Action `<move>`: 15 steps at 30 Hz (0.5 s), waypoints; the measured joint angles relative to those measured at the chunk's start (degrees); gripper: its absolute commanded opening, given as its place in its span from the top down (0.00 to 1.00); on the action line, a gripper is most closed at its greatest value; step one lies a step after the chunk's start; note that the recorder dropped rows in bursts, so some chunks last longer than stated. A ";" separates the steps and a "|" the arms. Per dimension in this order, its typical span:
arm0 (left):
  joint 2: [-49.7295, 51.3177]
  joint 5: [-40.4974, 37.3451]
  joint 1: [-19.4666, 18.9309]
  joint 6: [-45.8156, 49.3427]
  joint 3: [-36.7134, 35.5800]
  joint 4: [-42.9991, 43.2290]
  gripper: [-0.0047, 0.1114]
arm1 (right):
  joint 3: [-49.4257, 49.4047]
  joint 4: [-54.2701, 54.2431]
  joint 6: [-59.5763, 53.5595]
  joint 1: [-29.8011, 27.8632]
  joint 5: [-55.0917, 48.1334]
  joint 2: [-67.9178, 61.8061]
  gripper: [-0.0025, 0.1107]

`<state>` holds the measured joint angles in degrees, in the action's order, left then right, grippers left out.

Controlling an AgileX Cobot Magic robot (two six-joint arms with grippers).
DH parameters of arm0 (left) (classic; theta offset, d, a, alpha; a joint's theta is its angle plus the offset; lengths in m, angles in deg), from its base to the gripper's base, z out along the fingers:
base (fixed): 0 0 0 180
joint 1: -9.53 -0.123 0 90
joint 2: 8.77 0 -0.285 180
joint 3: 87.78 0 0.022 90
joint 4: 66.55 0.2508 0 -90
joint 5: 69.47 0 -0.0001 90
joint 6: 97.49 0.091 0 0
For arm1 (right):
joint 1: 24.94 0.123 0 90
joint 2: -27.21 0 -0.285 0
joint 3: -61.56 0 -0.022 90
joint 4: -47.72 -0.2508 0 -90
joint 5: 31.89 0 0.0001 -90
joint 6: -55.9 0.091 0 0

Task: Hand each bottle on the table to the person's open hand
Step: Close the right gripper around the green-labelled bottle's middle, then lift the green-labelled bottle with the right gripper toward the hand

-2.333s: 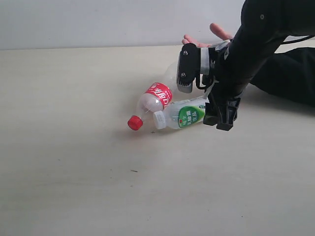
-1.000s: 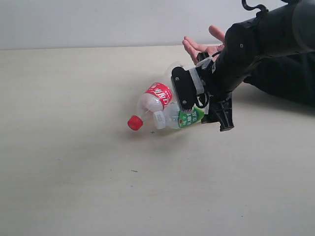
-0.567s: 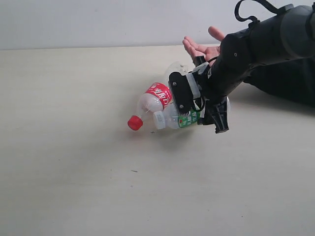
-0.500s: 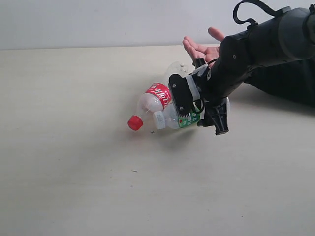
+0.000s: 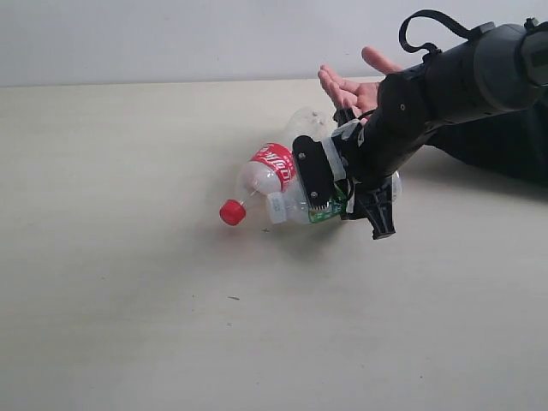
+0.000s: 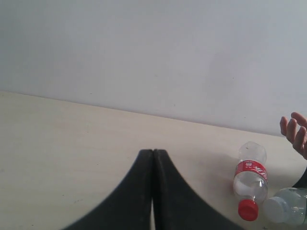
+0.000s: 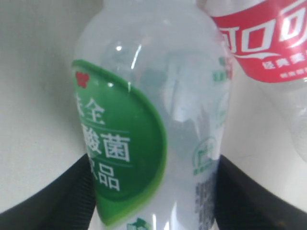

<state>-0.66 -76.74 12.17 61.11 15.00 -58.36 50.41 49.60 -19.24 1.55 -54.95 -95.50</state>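
The green-label bottle [image 7: 158, 120] lies lengthwise between the right jaws, which flank its middle; whether they are truly pinching it, I cannot tell.

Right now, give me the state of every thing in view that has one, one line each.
green-label bottle, on its side, capped, between the jaws of the right gripper
red-label bottle, on its side, capped, ungripped
person's open hand, open, empty
right gripper, straddling the green-label bottle, grip unclear
left gripper, shut, empty
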 measured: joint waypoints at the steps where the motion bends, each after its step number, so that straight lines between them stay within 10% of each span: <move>1: 0.00 0.00 0.00 0.00 0.00 0.00 0.96 | 0.00 -0.20 0.12 0.00 0.00 0.00 0.70; 8: 0.00 0.00 0.00 0.00 0.00 0.00 0.96 | 0.00 -2.62 1.01 0.00 -0.65 0.00 0.96; 15: 0.00 0.00 0.00 0.00 0.00 0.00 0.96 | 0.00 -2.62 1.01 0.00 -7.99 1.54 0.98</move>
<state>-0.66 -76.74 12.17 61.11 15.00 -58.36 50.41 46.98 -18.23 1.55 -62.94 -93.96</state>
